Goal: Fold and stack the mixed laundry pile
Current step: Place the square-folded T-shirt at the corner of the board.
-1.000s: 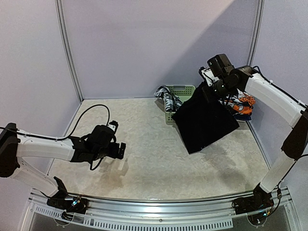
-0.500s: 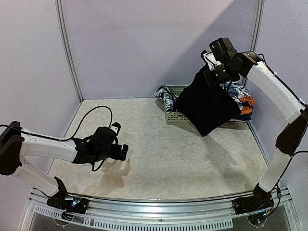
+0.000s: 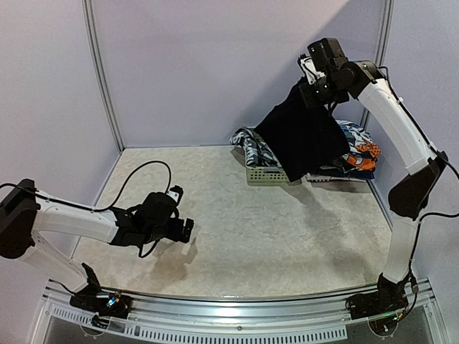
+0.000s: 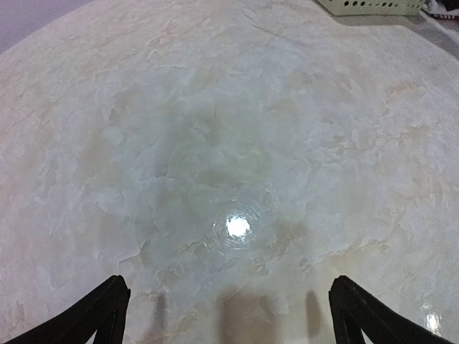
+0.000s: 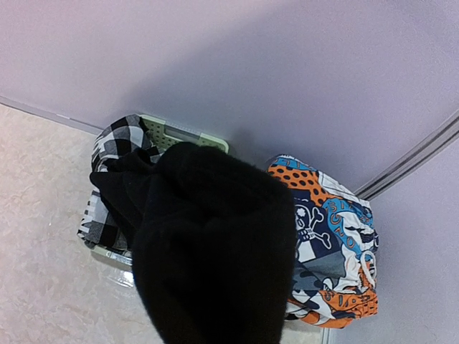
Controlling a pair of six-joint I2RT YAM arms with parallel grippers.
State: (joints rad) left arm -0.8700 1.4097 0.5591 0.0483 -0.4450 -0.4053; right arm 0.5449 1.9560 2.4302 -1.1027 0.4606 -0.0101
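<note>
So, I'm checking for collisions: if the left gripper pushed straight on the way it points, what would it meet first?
Probably the pale marbled tabletop; the open left gripper tilts down at it, with nothing visible in between.

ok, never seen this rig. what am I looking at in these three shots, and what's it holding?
Two white robot arms are bolted at the near edge of a table. The wide shot comes from a fixed camera above and behind them. The other two come from a camera on each wrist.

The left pincer is open and empty, low over bare table, which is most of what its wrist shot shows.

The right pincer is shut on a large black cloth. It holds the cloth high, so it hangs over a pale green basket by the back wall. A checked shirt drapes over the basket's left side. Orange-blue printed pieces are heaped on the right; I can't tell whether they sit inside the basket. The cloth fills the middle of the right wrist shot.
</note>
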